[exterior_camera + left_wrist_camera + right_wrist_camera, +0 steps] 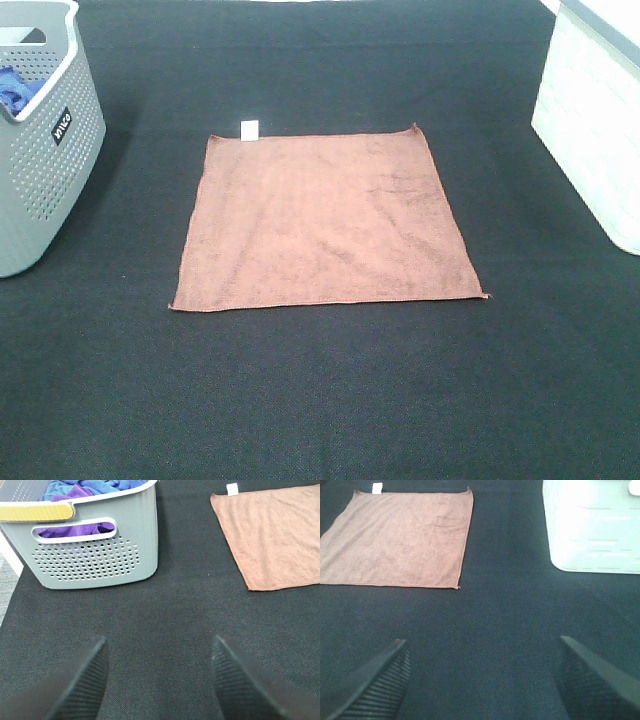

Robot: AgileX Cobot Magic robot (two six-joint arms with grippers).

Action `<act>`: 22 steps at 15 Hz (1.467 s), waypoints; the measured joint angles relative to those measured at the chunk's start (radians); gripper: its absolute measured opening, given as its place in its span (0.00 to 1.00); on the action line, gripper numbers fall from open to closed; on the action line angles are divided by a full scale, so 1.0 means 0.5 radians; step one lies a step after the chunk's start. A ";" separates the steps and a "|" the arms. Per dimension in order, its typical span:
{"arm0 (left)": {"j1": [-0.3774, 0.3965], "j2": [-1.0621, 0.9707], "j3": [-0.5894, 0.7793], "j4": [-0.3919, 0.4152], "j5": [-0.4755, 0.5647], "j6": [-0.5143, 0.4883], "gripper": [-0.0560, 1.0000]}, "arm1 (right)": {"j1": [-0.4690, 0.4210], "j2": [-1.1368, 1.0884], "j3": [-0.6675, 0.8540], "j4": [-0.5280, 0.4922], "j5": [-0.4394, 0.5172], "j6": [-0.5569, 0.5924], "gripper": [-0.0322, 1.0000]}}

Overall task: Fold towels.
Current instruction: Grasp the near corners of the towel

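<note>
A black fabric surface (320, 400) is filling the whole exterior view and carrying everything else. At its right edge a white container (590, 130) is standing, only partly in frame, well apart from the towel. At the left edge a grey perforated basket (50, 170) with a white rim is standing upright, also well apart from the towel. The left wrist view is showing a yellow strip on its rim.

The brown towel (325, 220) is lying spread flat and unfolded as 1 layer in the middle of the surface, between basket and container, with all 4 corners showing and only faint creases across it.

The left gripper (159, 652) is hovering over bare surface near the basket, its 2 black ribbed jaws spread wide and gripping nothing. The right gripper (482, 647) is hovering over bare surface between towel and container, its jaws likewise spread wide and empty.

Blue and purple cloths (85, 487) are lying piled inside the basket. A small white tag (250, 129), possibly a sewn label, is sticking out at the towel's far edge near its left corner.
</note>
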 joint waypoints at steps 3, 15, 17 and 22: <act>0.000 0.000 0.000 0.000 0.000 0.000 0.61 | 0.000 0.000 0.000 0.000 0.000 0.000 0.75; 0.000 0.000 0.000 0.000 0.000 0.000 0.61 | 0.000 0.000 0.000 0.000 0.000 0.000 0.75; 0.000 0.000 0.000 0.000 0.000 0.000 0.61 | 0.000 0.000 0.000 0.000 0.000 0.000 0.75; 0.000 0.000 0.000 0.000 0.000 0.000 0.61 | 0.000 0.000 0.000 0.000 0.000 0.000 0.75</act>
